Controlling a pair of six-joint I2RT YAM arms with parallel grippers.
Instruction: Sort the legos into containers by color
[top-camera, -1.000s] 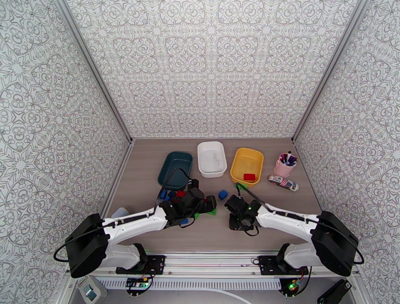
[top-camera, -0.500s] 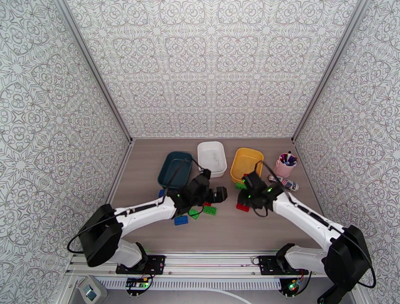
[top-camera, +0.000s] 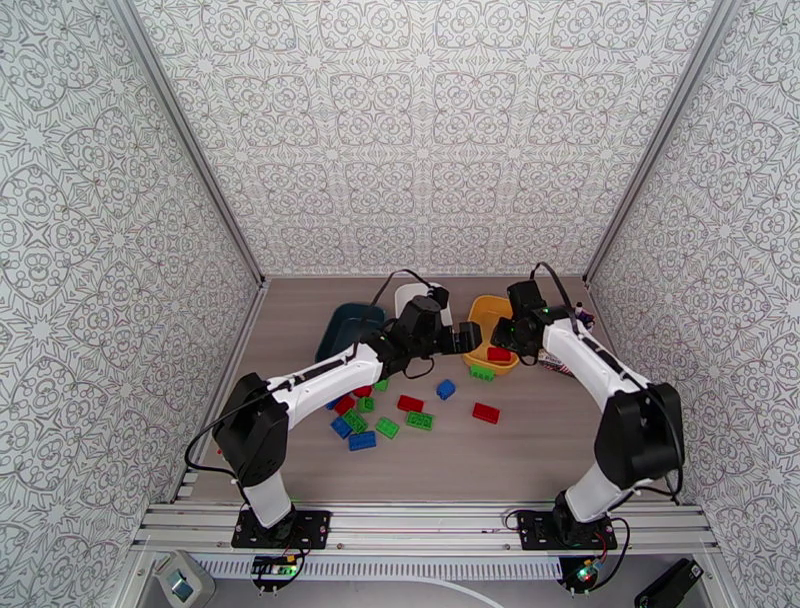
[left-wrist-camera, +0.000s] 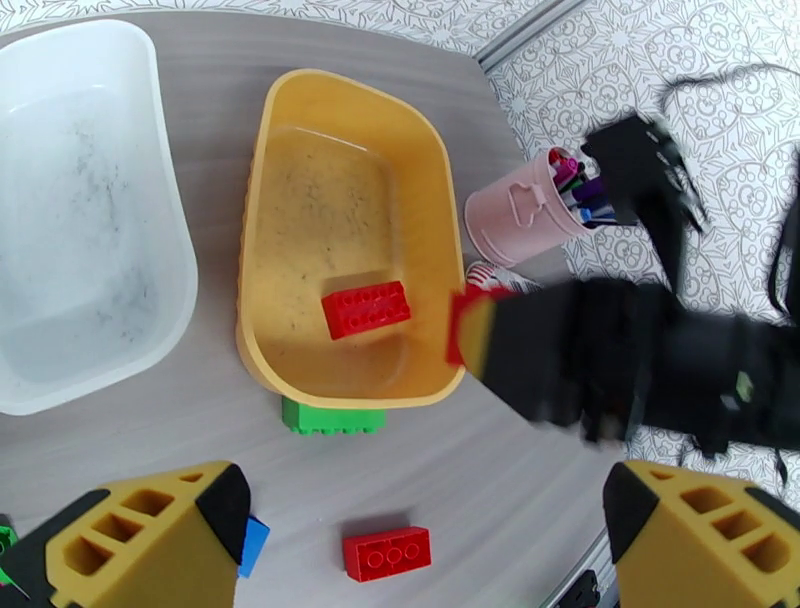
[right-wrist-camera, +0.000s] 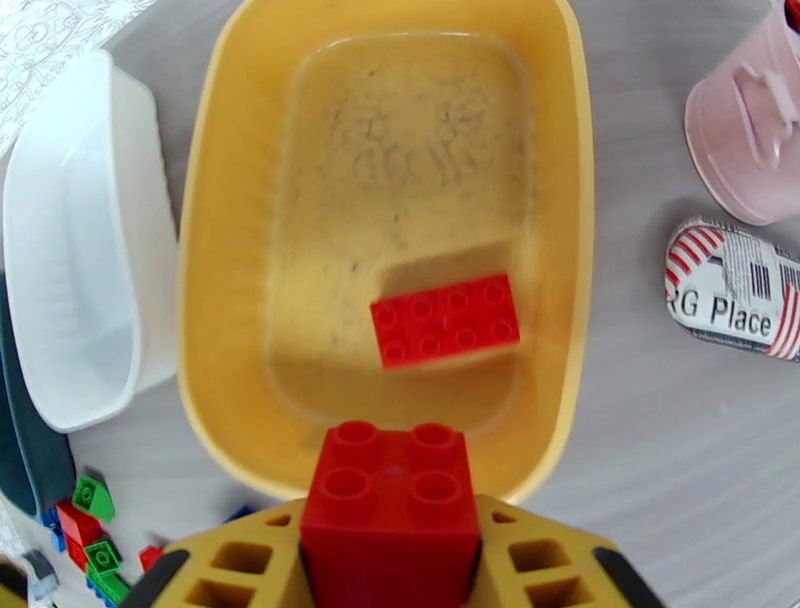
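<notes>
My right gripper (right-wrist-camera: 390, 548) is shut on a square red lego (right-wrist-camera: 390, 495), held above the near rim of the yellow container (right-wrist-camera: 230, 300). A longer red lego (right-wrist-camera: 445, 320) lies inside that tub. Seen from above, the right gripper (top-camera: 503, 337) hangs over the yellow container (top-camera: 480, 315). My left gripper (top-camera: 458, 330) hovers between the white container (top-camera: 403, 298) and the yellow one, wide open with nothing in it (left-wrist-camera: 425, 510). The teal container (top-camera: 345, 325) sits at the left. Loose red, green and blue legos (top-camera: 387, 427) lie scattered on the table nearer the arms.
A pink cup of pens (left-wrist-camera: 520, 215) and a striped pack (right-wrist-camera: 735, 290) stand right of the yellow tub. A green lego (left-wrist-camera: 332, 415) lies against that tub's near wall, and a red one (left-wrist-camera: 386, 553) sits nearer. Patterned walls close in the table.
Both arms swung from the near pile out to the tubs. The right gripper carried a red lego over the yellow tub. The left arm's move uncovered the pile.
</notes>
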